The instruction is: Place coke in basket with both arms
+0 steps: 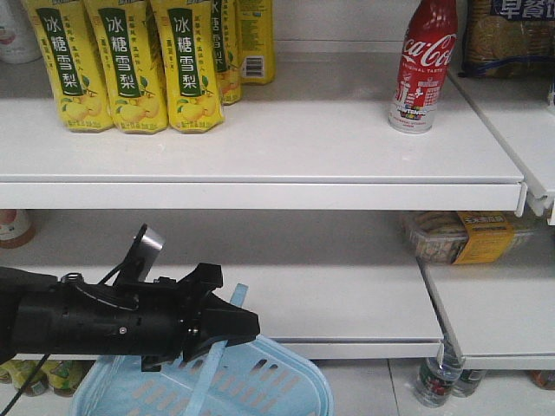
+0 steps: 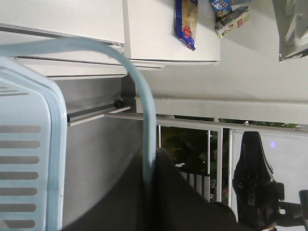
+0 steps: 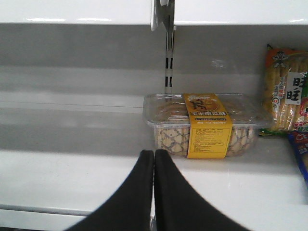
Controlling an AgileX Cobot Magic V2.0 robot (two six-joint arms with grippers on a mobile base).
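The coke (image 1: 422,69), a slim red-topped can with white script, stands upright at the right end of the upper shelf, with no gripper near it. The light blue basket (image 1: 217,386) hangs below the lower shelf at bottom left. My left gripper (image 1: 247,322) is shut on the basket's pale blue handle (image 1: 227,347). In the left wrist view the handle (image 2: 147,110) runs between the closed black fingers (image 2: 168,192), with the slotted basket wall (image 2: 29,159) on the left. My right gripper (image 3: 154,153) is shut and empty, low before the middle shelf. The coke is out of both wrist views.
Several yellow drink cartons (image 1: 130,65) stand at the upper shelf's left. A clear cookie box with a yellow label (image 3: 207,125) lies on the middle shelf just beyond my right gripper, snack bags (image 3: 286,91) to its right. Bottles (image 1: 438,377) stand on the floor shelf.
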